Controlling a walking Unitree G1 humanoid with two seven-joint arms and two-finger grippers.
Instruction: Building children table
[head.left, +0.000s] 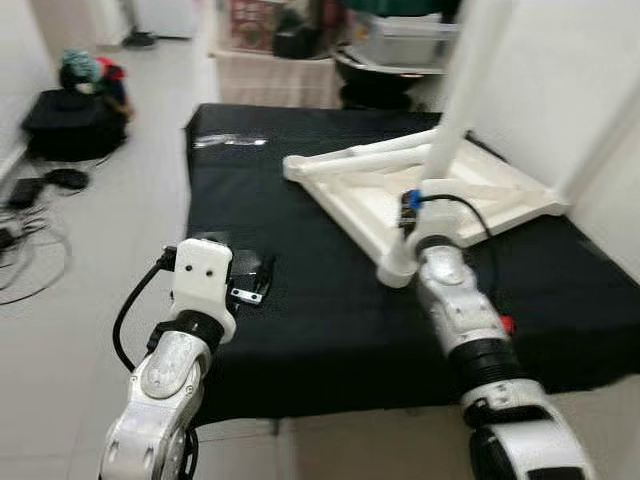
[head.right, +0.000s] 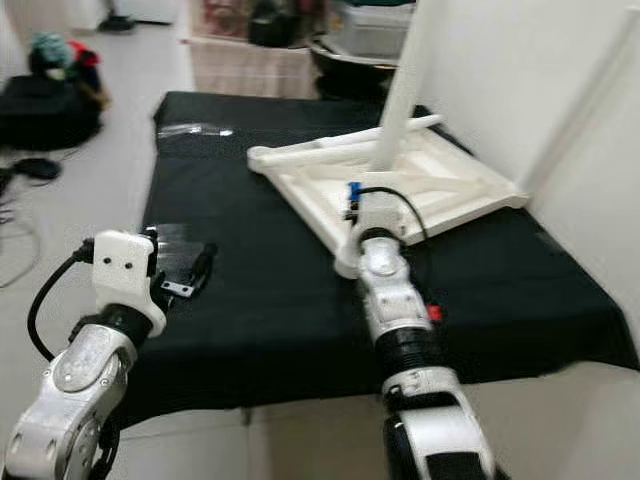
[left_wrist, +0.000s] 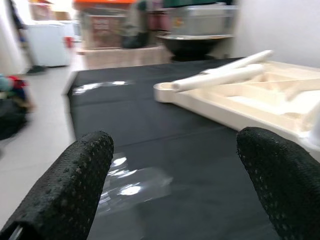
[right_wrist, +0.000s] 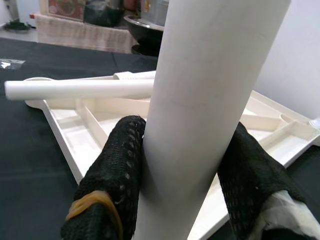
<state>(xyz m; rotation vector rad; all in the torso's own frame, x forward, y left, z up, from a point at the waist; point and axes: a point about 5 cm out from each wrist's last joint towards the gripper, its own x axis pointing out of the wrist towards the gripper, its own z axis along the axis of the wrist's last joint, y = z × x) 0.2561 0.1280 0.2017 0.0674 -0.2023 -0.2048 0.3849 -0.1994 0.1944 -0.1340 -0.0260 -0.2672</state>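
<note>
Two silver arms reach over the near edge of a black cloth (head.left: 320, 330). On the robot's left, the left gripper (left_wrist: 175, 185) hovers low over the cloth with its fingers (left_wrist: 70, 185) spread wide and nothing between them; a clear plastic bag (left_wrist: 132, 185) lies flat just ahead of it. Farther in, the right gripper (right_wrist: 185, 175) is clamped around a white table leg (right_wrist: 200, 100), which stands upright and slightly tilted at the near corner of the upside-down white tabletop (head.left: 370, 195). Another leg (right_wrist: 75, 89) lies across the tabletop's ribbed underside. Both look like light, stiff, smooth plastic, so the round leg could slip or twist; gripping low, close to its socket, seems steadiest. Beyond are bins and a dark bag on the floor (head.left: 75, 120).
</note>
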